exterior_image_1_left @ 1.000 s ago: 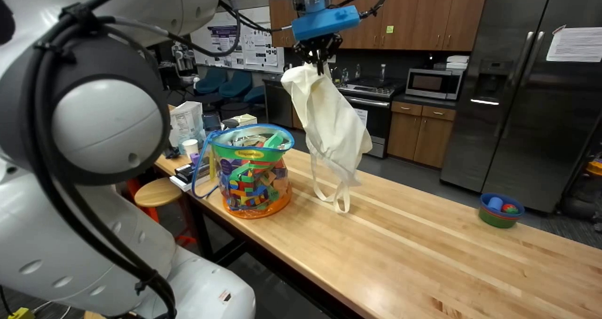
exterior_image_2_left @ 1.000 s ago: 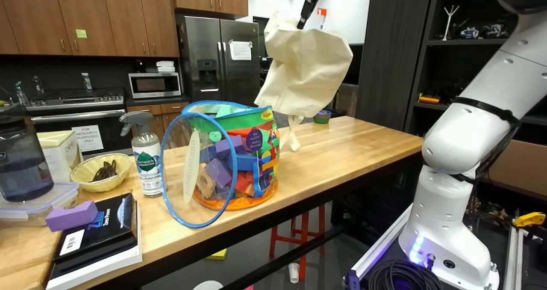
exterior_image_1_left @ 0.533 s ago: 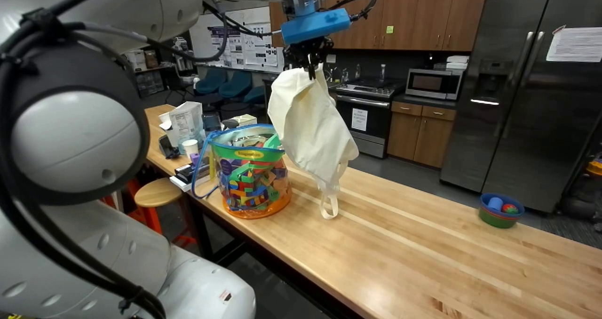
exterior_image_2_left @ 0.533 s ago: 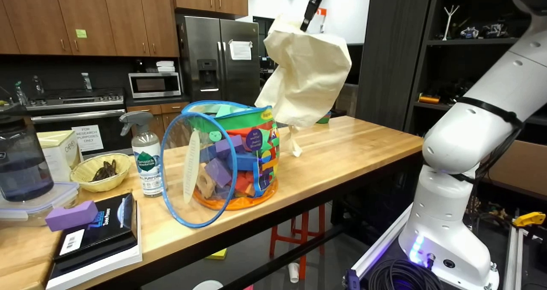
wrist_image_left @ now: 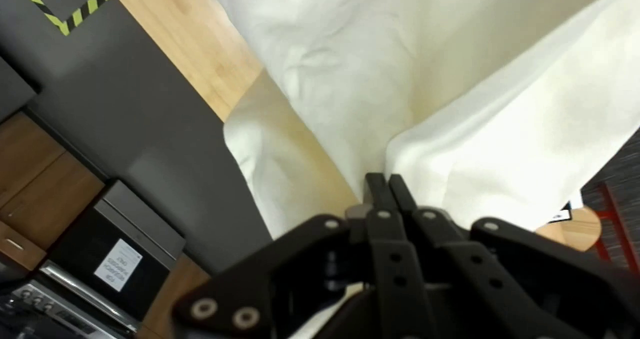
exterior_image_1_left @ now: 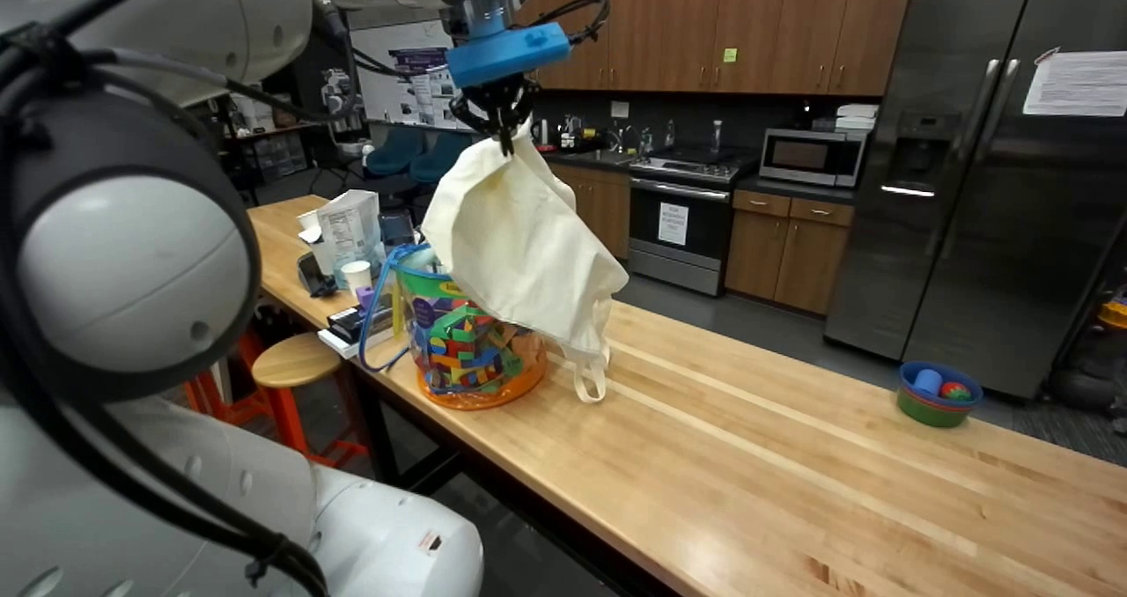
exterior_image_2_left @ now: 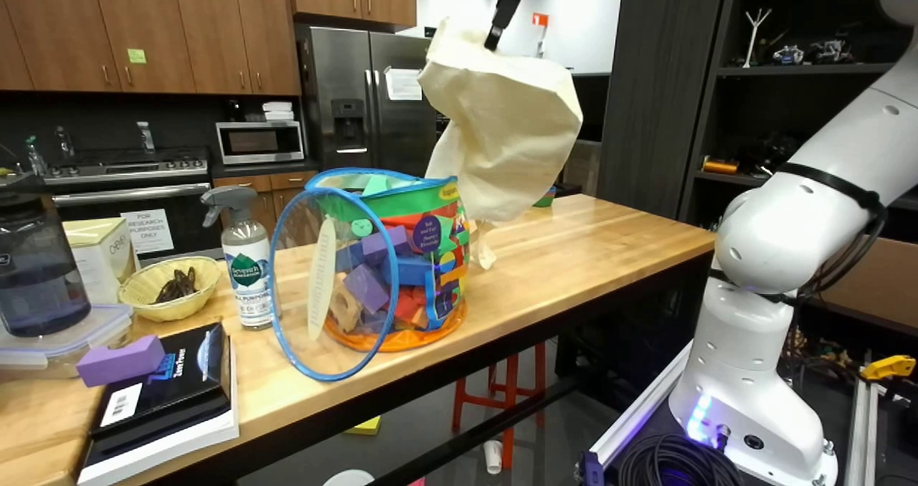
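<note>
My gripper (exterior_image_1_left: 506,143) is shut on the upper edge of a cream cloth bag (exterior_image_1_left: 533,249), which hangs limp above the wooden table. In the wrist view the gripper (wrist_image_left: 382,176) has its fingers nearly together, and the pale cloth (wrist_image_left: 345,94) spreads out beyond them. A strap loop (exterior_image_1_left: 590,381) dangles lowest; whether it touches the table I cannot tell. Beside the cloth stands a clear zip bag of coloured blocks (exterior_image_2_left: 409,264), its blue-rimmed lid (exterior_image_2_left: 333,375) folded open. The cloth hides part of that bag's rim in an exterior view.
Stacked bowls (exterior_image_1_left: 938,399) with small items sit toward the far table end. A spray bottle (exterior_image_2_left: 247,271), a yellow basket (exterior_image_2_left: 168,310), a black box (exterior_image_2_left: 165,378) with a purple block (exterior_image_2_left: 122,360), and a dark jug (exterior_image_2_left: 36,278) crowd the near end. A stool (exterior_image_1_left: 295,359) stands beside the table.
The arm has carried the hanging cloth bag sideways toward the block bag, where it now overlaps the rim in an exterior view. The straps have swung. The grip is unchanged.
</note>
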### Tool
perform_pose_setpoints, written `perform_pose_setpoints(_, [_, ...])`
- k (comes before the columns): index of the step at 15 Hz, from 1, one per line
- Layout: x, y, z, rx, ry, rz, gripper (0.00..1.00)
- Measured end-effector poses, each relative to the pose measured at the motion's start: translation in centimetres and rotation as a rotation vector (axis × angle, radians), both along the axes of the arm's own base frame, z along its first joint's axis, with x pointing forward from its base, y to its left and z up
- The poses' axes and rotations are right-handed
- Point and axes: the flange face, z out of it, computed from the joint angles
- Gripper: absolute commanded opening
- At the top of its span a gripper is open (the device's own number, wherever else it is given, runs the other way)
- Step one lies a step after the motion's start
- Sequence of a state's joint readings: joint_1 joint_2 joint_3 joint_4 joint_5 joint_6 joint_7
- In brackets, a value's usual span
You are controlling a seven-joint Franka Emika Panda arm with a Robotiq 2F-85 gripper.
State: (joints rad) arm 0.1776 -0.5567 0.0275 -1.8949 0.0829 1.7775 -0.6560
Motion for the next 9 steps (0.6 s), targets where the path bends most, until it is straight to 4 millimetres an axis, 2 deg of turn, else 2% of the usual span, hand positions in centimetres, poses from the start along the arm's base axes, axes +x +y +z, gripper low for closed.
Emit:
perform_pose_setpoints(3, [-2.0, 3.3, -0.2, -0.014, -0.006, 0.079, 0.01])
perform_pose_setpoints(5, [-2.9, 3.6, -0.8, -0.016, 0.0, 0.086, 0.01])
perform_pose_setpoints(7, [-3.1, 2.1, -1.8, 0.0, 0.017, 0.044, 0.01])
perform_pose_setpoints(9, [-3.0, -1.0, -2.9, 0.03, 0.036, -0.024, 0.01])
